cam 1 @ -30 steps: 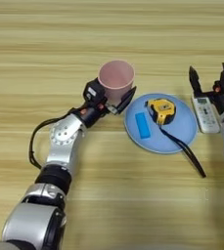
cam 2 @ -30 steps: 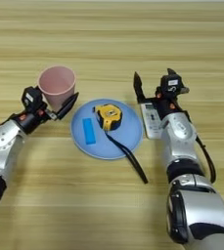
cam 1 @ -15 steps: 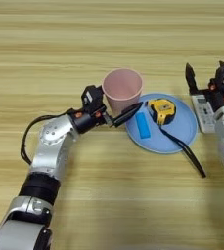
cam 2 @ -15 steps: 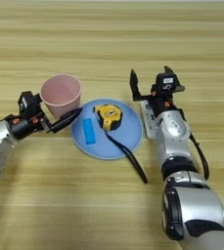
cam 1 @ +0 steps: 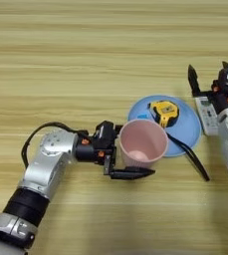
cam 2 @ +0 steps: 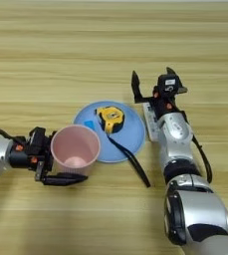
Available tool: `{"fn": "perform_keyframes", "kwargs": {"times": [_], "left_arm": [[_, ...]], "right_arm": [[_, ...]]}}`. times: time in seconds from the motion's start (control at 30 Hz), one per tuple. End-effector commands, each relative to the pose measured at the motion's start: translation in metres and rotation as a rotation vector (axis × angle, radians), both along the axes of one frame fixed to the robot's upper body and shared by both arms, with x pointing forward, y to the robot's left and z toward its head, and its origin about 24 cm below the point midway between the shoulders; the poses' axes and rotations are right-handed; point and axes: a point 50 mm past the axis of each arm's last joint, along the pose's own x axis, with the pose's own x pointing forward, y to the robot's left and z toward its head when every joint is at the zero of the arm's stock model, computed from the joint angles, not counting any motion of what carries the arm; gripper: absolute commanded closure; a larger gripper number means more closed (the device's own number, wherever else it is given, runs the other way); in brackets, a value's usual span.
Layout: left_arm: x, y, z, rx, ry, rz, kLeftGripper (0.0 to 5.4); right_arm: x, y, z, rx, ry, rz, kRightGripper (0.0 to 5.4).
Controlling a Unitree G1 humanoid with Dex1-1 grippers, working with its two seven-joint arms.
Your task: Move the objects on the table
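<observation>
My left gripper (cam 1: 138,152) is shut on the pink cup (cam 1: 143,143), which is upright with its mouth up. One black finger (cam 2: 65,179) shows along the cup's near side; the other is hidden behind it. The cup covers the near-left rim of the light-blue plate (cam 1: 187,122). On the plate lies the yellow-and-black tape measure (cam 1: 164,112), its black strap (cam 2: 134,163) trailing off the near edge. Only a sliver of the blue block (cam 2: 89,124) shows beside the cup. The white remote (cam 2: 150,123) lies right of the plate, with my right gripper (cam 2: 153,79) open over its far end.
The light-wood table (cam 1: 85,60) stretches wide on the far side and to the left. My right forearm (cam 2: 177,142) lies along the table just right of the remote and plate.
My left gripper has carried the pink cup from the plate's far-left side toward the near side and right, so it now overlaps the plate's near-left rim. The right arm has barely moved.
</observation>
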Motion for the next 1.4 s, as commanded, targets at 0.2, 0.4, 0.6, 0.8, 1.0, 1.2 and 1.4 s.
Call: {"fn": "perform_keyframes", "kwargs": {"times": [0.2, 0.4, 0.6, 0.8, 1.0, 1.2, 1.4], "left_arm": [[0.009, -0.007, -0.019, 0.009, 0.072, 0.108, 1.18], [0.008, -0.010, -0.026, 0.001, 0.088, 0.145, 1.18], [0.010, -0.008, -0.030, 0.023, 0.080, 0.157, 1.18], [0.011, -0.004, -0.035, 0.086, 0.039, 0.140, 1.18], [0.013, -0.002, -0.040, 0.142, 0.008, 0.124, 1.18], [0.012, 0.000, -0.047, 0.170, 0.004, 0.123, 1.18], [0.012, 0.000, -0.051, 0.186, 0.006, 0.124, 1.18]], "right_arm": [[0.004, 0.006, 0.006, -0.002, -0.018, 0.012, 0.00], [0.004, 0.007, 0.006, 0.000, -0.020, 0.013, 0.00], [0.004, 0.008, 0.007, 0.002, -0.021, 0.014, 0.00], [0.004, 0.007, 0.007, 0.004, -0.019, 0.012, 0.00], [0.004, 0.007, 0.007, 0.005, -0.021, 0.011, 0.00], [0.004, 0.007, 0.007, 0.005, -0.023, 0.011, 0.00], [0.004, 0.006, 0.007, 0.004, -0.023, 0.010, 0.00]]}}
